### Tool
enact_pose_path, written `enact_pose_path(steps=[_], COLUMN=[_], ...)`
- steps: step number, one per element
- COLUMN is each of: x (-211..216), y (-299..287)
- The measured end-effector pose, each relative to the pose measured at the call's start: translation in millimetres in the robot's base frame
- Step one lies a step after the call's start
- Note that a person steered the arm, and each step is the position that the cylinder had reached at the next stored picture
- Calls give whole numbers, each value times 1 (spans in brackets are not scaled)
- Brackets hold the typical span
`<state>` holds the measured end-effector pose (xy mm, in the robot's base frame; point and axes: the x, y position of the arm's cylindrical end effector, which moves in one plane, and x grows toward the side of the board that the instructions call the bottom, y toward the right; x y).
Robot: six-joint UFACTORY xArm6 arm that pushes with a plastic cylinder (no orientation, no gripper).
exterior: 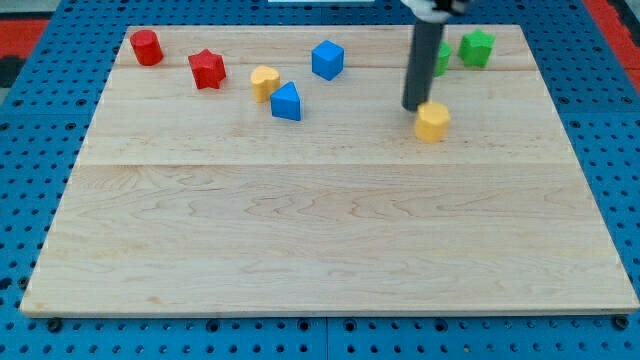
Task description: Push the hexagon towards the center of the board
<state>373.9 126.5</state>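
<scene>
A yellow hexagon block [432, 122] lies on the wooden board [320, 230], right of centre in the upper half. My tip [414, 107] is at the end of the dark rod, touching or almost touching the hexagon's upper left edge. The rod comes down from the view's top.
A red cylinder [146, 47] and a red star [207, 68] lie at the upper left. A yellow rounded block [264, 82], a blue wedge-like block [286, 102] and a blue cube [327, 59] lie top centre. Two green blocks [477, 47] lie at the upper right, one partly behind the rod [441, 58].
</scene>
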Motion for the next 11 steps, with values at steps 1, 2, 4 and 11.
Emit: enact_pose_path(steps=[1,2,4,11], x=[-22,5,39,97], y=[7,48,18,-25])
